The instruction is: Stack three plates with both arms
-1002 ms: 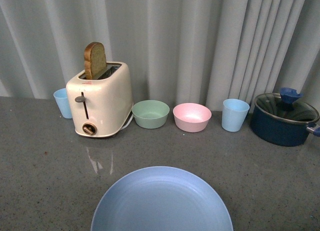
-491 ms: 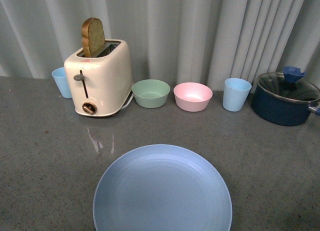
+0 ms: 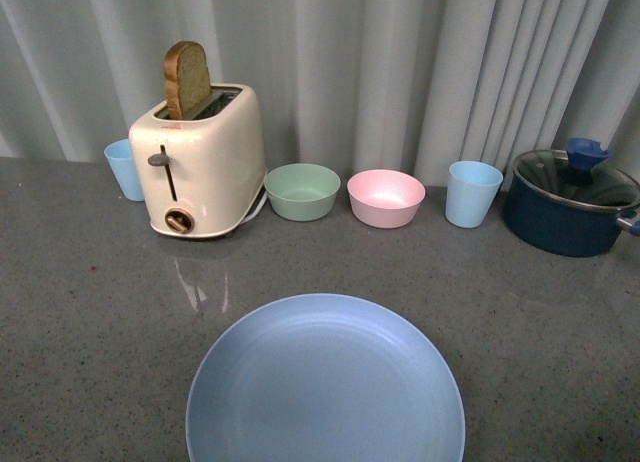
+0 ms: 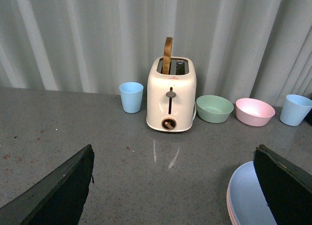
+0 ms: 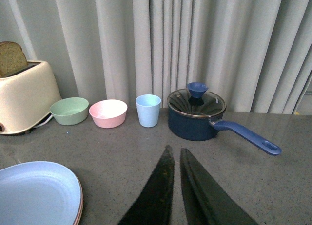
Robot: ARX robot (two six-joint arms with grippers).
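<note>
The light blue plate [image 3: 325, 382] lies on top at the near middle of the grey counter. In the left wrist view [image 4: 248, 198] and the right wrist view [image 5: 36, 193] a pink rim shows under its edge; the beige-grey plate is not discernible. Neither arm shows in the front view. My left gripper [image 4: 173, 186] is open and empty above bare counter, the plate stack beside one finger [image 4: 285, 186]. My right gripper [image 5: 174, 157] is shut and empty, above the counter beside the stack.
A cream toaster [image 3: 200, 162] with a bread slice [image 3: 187, 79] stands at the back left, a blue cup [image 3: 124, 168] beside it. A green bowl [image 3: 302, 191], a pink bowl [image 3: 385, 197], a blue cup [image 3: 472, 193] and a dark blue lidded pot [image 3: 572, 200] line the curtain.
The front view has shifted: the plate and the back row sit higher and fuller in frame than one second ago. Nothing on the counter has moved.
</note>
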